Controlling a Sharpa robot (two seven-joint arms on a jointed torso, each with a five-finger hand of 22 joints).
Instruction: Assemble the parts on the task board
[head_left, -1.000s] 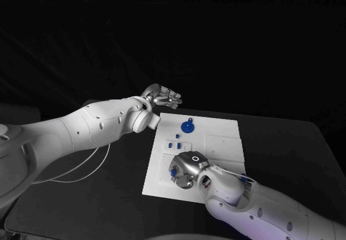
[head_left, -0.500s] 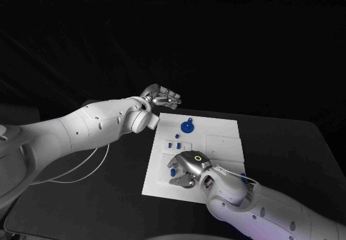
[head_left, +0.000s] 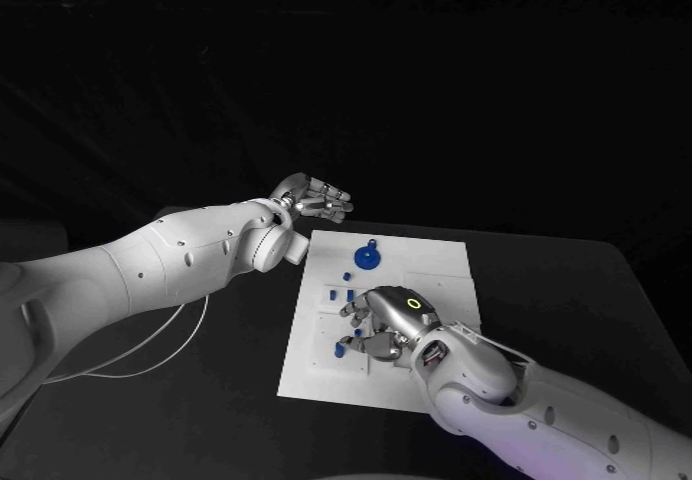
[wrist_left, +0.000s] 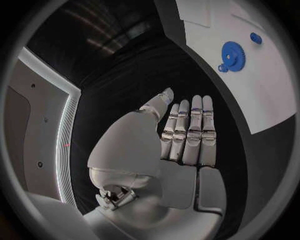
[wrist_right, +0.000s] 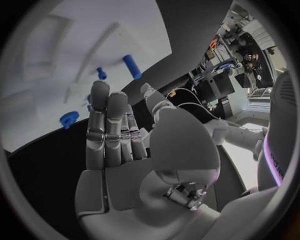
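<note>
The right hand (head_left: 382, 322) is hovering low over the near half of the white board (head_left: 433, 262), fingers curled and only slightly open, holding nothing; its wrist view shows the palm bare. The left hand (head_left: 313, 197) is hanging just beyond the board's far left corner, well apart from the parts, fingers side by side and likewise empty.

On the board, a blue gear (head_left: 368, 258) is lying flat near the far edge with a smaller blue piece touching its rim. Several small blue pegs (head_left: 342, 294) are sitting near the left edge, just beside the right hand's fingertips, and another blue piece (head_left: 343, 349) is lying nearer the robot.

These parts look like hard, light plastic: stiff, smooth, likely to skid or roll if nudged. A peg is probably best pinched across its sides near the middle; the gear by its toothed rim.
</note>
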